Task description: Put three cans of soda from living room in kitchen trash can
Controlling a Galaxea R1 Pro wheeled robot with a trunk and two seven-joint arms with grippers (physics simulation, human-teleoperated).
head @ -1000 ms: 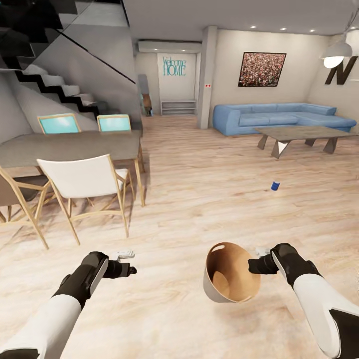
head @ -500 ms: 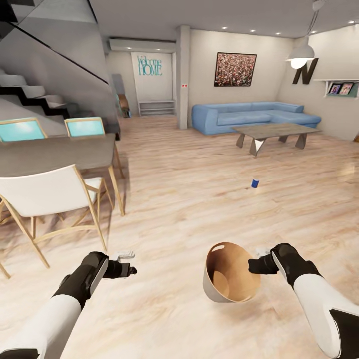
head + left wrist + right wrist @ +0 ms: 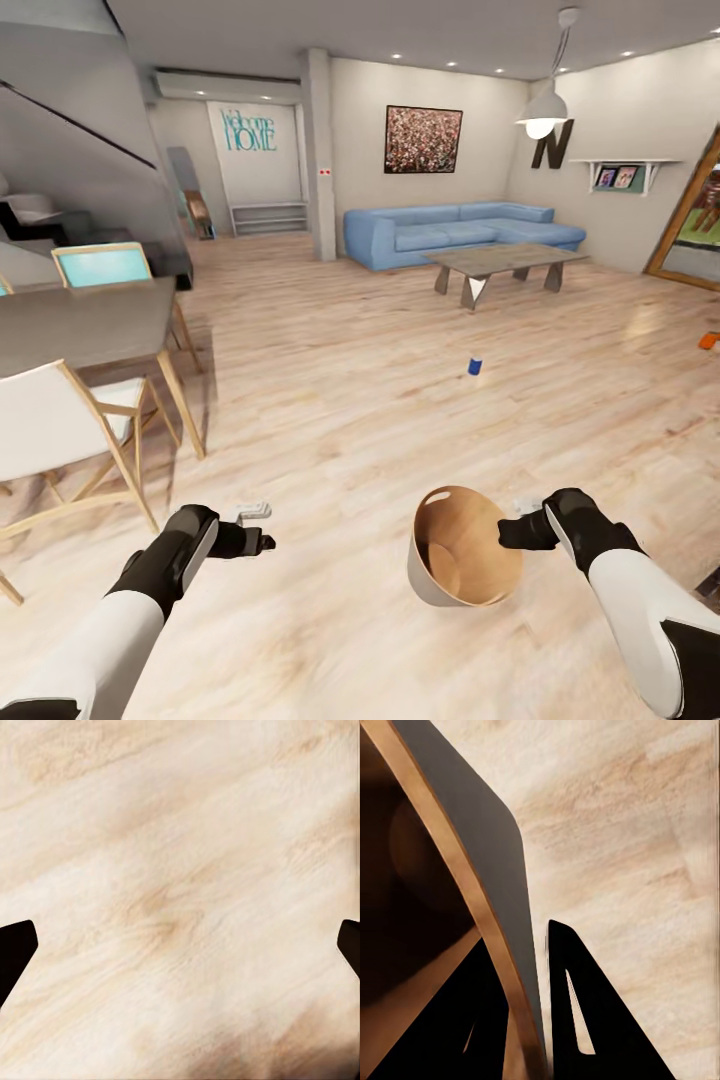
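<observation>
We carry the bin (image 3: 463,547) through the living room, right gripper (image 3: 519,529) pinching its rim.
Left gripper (image 3: 256,527) spread wide, nothing in it, over the wood floor (image 3: 350,400). Blue can (image 3: 475,366) stands mid-floor, near the coffee table (image 3: 495,260) and sofa (image 3: 455,230); an orange can (image 3: 708,341) lies at the floor's right edge.

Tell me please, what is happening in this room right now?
The robot stands on the wood floor and carries the trash can in its right gripper, pinched on the rim. The left gripper is open and holds nothing. A blue soda can stands on the floor ahead, and something orange lies far right near the glazed door.
</observation>
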